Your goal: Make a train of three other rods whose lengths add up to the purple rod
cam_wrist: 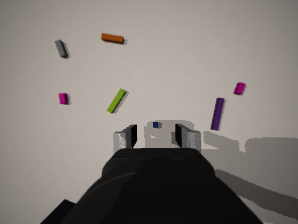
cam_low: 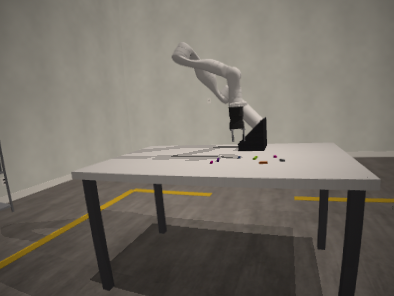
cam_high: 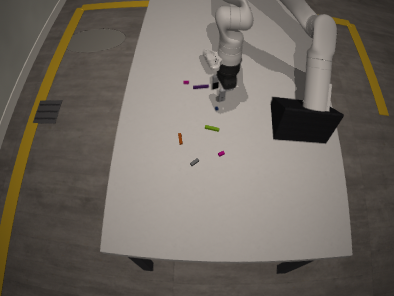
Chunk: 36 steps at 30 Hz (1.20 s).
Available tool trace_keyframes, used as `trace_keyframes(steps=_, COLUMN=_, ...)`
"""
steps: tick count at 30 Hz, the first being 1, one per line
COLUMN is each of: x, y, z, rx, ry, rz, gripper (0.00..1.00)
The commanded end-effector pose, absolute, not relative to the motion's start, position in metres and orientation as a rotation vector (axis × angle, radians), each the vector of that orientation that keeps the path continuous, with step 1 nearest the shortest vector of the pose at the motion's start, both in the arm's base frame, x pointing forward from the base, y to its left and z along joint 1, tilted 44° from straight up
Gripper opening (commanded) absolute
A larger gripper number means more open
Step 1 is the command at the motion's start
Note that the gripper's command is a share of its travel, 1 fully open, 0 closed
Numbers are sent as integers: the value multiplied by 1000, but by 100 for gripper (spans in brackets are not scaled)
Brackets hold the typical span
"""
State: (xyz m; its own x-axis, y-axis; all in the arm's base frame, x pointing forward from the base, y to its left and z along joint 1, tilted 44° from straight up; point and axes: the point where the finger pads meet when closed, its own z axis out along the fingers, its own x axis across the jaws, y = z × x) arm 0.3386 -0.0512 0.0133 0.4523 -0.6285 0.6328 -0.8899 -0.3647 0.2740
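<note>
The black two-finger pincer [cam_wrist: 154, 136] hangs spread wide and empty above the white worktop [cam_high: 260, 200], the tiny blue cube-like rod [cam_wrist: 156, 125] lying loose beneath it, probably set there to begin the 3-rod train, the slim purple rod [cam_wrist: 217, 113] just beside.

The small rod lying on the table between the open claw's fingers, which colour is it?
Blue. The small rod shows best in the wrist view.

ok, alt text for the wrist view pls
The open claw hangs above a white table, holding nothing, with a small blue rod lying on the table between its fingers. Scattered beyond are a lime rod, purple rod, orange rod, grey rod and two magenta rods.
</note>
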Motion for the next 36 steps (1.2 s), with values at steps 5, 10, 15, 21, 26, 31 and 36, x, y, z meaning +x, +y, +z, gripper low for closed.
trace_keyframes(steps=5, x=339, y=-51, z=14, rx=2115, ry=-1264, rz=577, gripper=100)
trace_keyframes(steps=10, x=339, y=-50, z=13, rx=2114, ry=-1266, rz=577, gripper=100)
trace_keyframes(steps=15, x=339, y=-50, z=13, rx=2108, ry=-1279, rz=581, gripper=100)
trace_keyframes(steps=21, x=339, y=-49, z=12, rx=2092, ry=-1312, rz=590, gripper=100)
trace_keyframes(steps=26, x=339, y=-48, z=11, rx=2078, ry=-1338, rz=598, gripper=100)
trace_keyframes(steps=31, x=339, y=-47, z=9, rx=2047, ry=-1397, rz=615, gripper=100)
trace_keyframes(steps=36, x=339, y=-45, z=6, rx=2002, ry=-1476, rz=638, gripper=100)
